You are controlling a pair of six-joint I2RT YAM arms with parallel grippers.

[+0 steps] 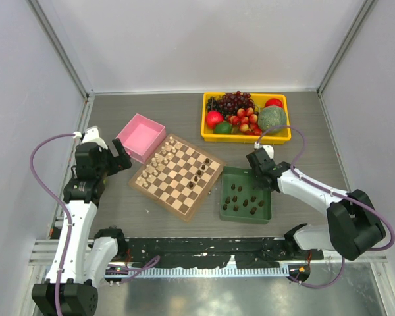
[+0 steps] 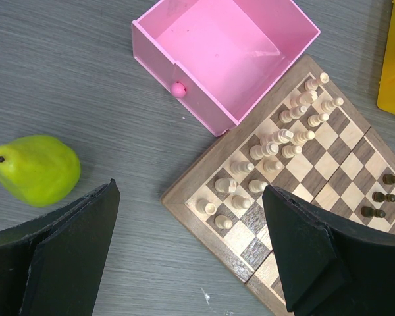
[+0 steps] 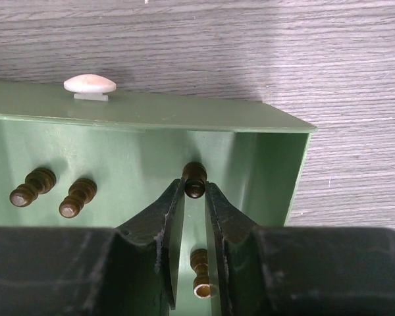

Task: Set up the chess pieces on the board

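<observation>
The board (image 1: 184, 199) lies at mid-table, with cream pieces (image 1: 159, 161) along its left side and a few dark chess pieces (image 1: 199, 172) near its right side. More dark chess pieces (image 1: 242, 199) lie in the green tray (image 1: 247, 217). My right gripper (image 3: 195, 187) is inside that tray, its fingertips pinched on the head of one upright dark chess piece (image 3: 195, 176). Another piece (image 3: 201, 270) lies under the jaws, and two (image 3: 33, 186) stand to the left. My left gripper (image 2: 191, 191) hangs open over the board's left corner (image 2: 184, 197), holding nothing.
A pink box (image 1: 140, 137) touches the board's far-left edge. A yellow bin of fruit (image 1: 246, 117) sits at the back right. A green pear (image 2: 36, 169) lies on the table left of the board. The green tray's wall carries a white knob (image 3: 89, 84).
</observation>
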